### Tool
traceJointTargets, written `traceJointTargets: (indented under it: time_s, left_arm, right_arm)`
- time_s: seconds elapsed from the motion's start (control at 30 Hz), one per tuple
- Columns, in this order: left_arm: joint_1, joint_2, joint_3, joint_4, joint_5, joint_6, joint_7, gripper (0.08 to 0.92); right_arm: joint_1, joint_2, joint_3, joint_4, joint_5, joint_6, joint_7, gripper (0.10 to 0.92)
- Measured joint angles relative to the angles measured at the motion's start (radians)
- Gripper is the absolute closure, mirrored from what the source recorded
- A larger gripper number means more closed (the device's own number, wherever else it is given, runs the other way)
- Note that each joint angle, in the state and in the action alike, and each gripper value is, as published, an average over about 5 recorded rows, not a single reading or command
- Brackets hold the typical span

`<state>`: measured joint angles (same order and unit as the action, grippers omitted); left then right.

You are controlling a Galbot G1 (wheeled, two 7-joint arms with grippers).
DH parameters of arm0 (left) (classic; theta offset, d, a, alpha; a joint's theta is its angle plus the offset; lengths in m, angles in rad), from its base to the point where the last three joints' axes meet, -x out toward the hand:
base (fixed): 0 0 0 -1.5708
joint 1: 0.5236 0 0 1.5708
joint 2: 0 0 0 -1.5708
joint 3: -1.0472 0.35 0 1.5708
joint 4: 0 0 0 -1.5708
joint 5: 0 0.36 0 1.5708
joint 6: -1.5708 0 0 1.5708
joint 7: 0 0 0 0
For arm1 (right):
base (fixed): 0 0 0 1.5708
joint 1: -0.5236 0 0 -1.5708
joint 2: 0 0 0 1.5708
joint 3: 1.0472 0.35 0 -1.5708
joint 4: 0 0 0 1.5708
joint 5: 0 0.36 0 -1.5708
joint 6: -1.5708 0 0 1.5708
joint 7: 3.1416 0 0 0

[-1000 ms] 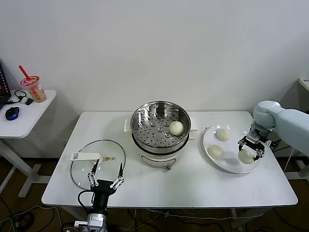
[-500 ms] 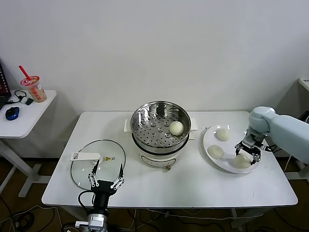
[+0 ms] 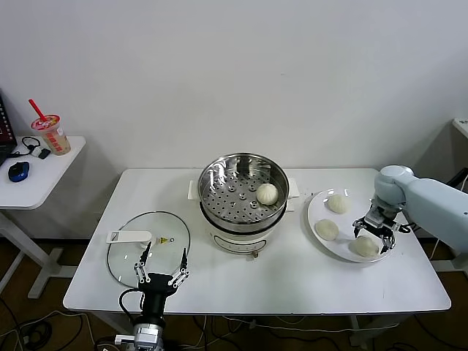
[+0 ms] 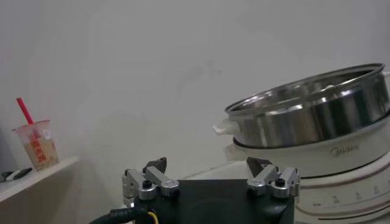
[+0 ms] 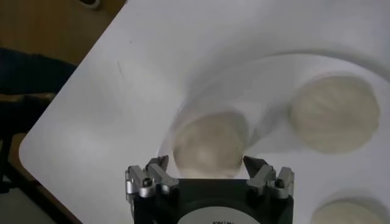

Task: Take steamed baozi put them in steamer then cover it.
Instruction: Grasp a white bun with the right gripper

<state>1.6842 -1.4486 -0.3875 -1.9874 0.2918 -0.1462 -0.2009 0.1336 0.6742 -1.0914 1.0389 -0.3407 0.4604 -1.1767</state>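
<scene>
Three steamed baozi point(image 3: 327, 229) wait on a white plate point(image 3: 313, 212) as the right gripper point(image 3: 374, 232), jaws apart, straddles the nearest after setting it down; one sits in the steamer point(image 3: 244, 196), while the left gripper point(image 3: 160, 268) idles open by the glass lid point(image 3: 146, 246).

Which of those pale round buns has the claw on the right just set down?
The pale cream bun at the white plate's front edge, between the right gripper's open fingers; the others lie apart from it.
</scene>
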Motion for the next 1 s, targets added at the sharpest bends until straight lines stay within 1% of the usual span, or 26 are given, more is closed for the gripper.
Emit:
traceJointTargets:
  time_s: [0.27, 0.43, 0.63, 1.0]
  left_arm:
    - [0.001, -0.006, 0.005, 0.003, 0.007, -0.004, 0.000, 0.177]
    - [0.000, -0.006, 0.006, 0.003, 0.007, -0.005, 0.000, 0.177]
    - [-0.009, -0.005, 0.009, 0.001, 0.003, -0.004, 0.000, 0.177]
    - [-0.024, -0.002, 0.022, 0.001, 0.002, -0.002, -0.003, 0.177]
  right_arm:
    - [0.029, -0.022, 0.006, 0.018, 0.012, 0.015, -0.014, 0.203]
    - [0.119, -0.046, -0.043, 0.053, 0.067, 0.010, -0.030, 0.203]
    - [0.302, -0.050, -0.151, 0.101, 0.214, -0.048, -0.039, 0.203]
    - [0.640, 0.050, -0.344, 0.178, 0.569, -0.272, -0.010, 0.203]
